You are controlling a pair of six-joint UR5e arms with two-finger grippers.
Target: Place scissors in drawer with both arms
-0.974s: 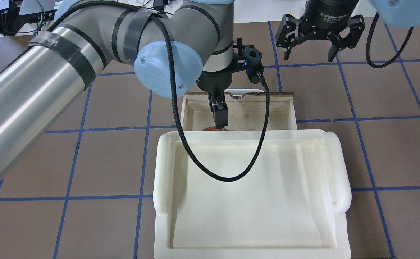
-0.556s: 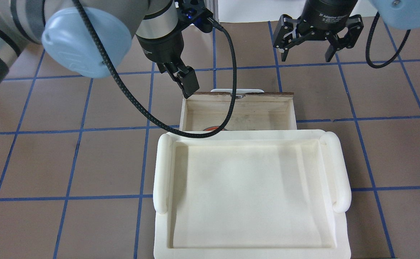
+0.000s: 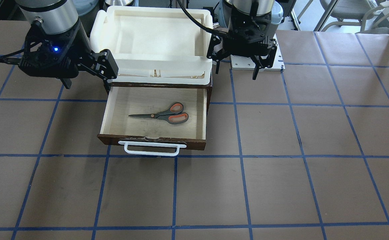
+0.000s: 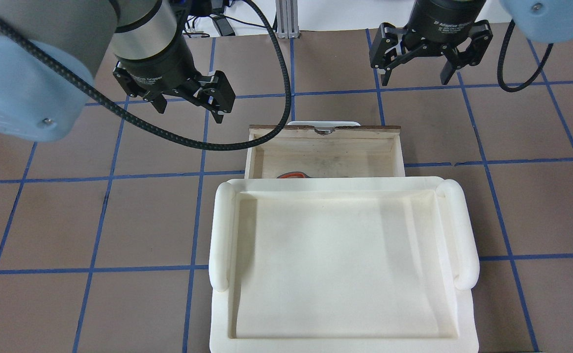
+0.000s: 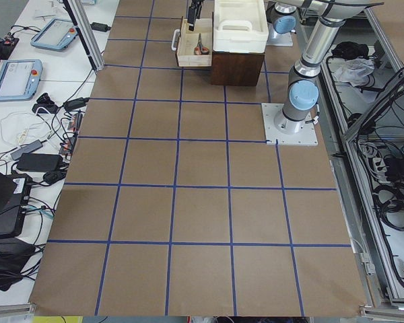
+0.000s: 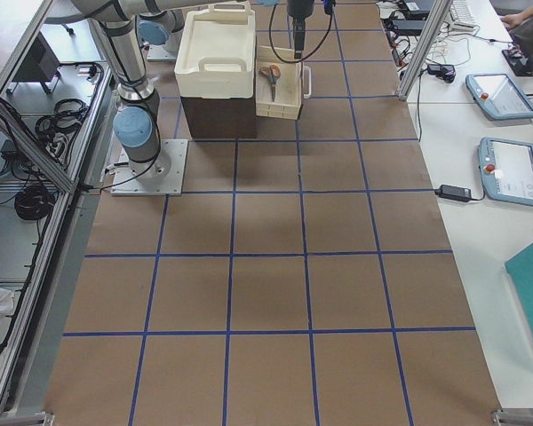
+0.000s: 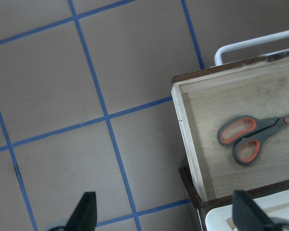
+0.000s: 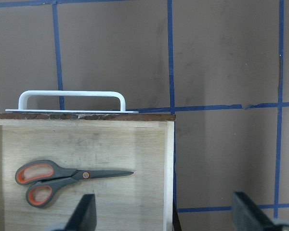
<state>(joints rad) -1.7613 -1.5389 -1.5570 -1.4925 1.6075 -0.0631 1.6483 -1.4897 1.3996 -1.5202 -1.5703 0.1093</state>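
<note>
The scissors [image 3: 163, 115] lie flat in the open drawer [image 3: 153, 140], with the blades pointing toward the robot's right. They also show in the left wrist view [image 7: 250, 139] and the right wrist view [image 8: 62, 179]. In the overhead view only an orange sliver of the scissors [image 4: 291, 174] shows past the tray. My left gripper [image 4: 188, 110] is open and empty, raised to the left of the drawer [image 4: 325, 130]. My right gripper [image 4: 416, 78] is open and empty, raised above the drawer's right edge.
A white foam tray [image 4: 220, 235] sits on the dark cabinet and covers the drawer's rear part. The drawer's white bar handle [image 3: 151, 151] points away from the robot. Brown table with blue grid lines surrounds it.
My left gripper has come up out of the drawer and moved left. The scissors stay in the drawer. My right gripper has hardly moved.
</note>
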